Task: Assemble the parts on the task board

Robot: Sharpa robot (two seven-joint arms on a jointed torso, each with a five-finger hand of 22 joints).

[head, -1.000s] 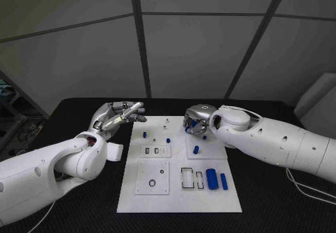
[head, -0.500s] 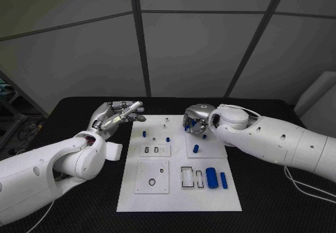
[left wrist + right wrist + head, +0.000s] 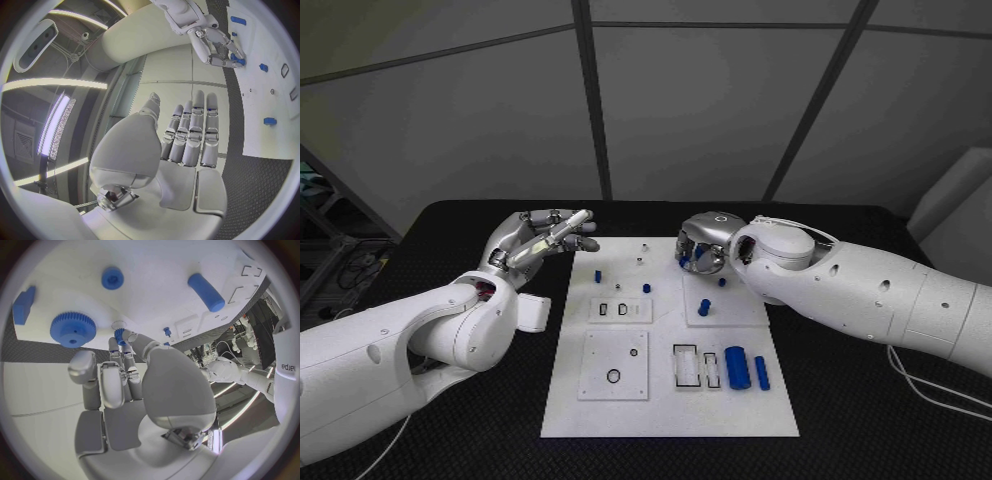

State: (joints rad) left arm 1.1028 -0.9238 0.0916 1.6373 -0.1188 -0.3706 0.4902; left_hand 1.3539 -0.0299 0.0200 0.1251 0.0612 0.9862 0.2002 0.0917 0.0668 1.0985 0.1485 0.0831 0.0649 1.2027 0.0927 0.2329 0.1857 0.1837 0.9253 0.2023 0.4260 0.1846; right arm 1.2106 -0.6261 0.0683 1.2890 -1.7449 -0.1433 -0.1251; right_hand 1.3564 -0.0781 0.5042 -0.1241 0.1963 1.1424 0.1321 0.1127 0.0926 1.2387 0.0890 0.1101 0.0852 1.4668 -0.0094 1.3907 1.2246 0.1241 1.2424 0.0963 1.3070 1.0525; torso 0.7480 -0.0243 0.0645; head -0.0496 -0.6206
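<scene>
The white task board (image 3: 668,400) lies lengthwise in the middle of the black table. My right hand (image 3: 702,250) hovers over its far right part, fingers curled down. In the right wrist view the fingertips (image 3: 116,342) pinch a small blue gear (image 3: 120,334) just above the board (image 3: 162,265), beside a large blue gear (image 3: 73,329). My left hand (image 3: 545,236) is raised off the board's far left corner, its fingers (image 3: 194,130) straight and apart, holding nothing. Two blue cylinders (image 3: 736,367) lie at the board's near right, and a blue peg (image 3: 705,306) stands mid-right.
More small blue pegs (image 3: 599,275) stand on the board's far left part. A black ring (image 3: 613,377) lies on the near left plate, next to rectangular slots (image 3: 685,366). A white cable (image 3: 935,385) runs over the table at the right.
My right hand has stayed in place over the board's far part. The left hand and the loose parts stay as they were.
</scene>
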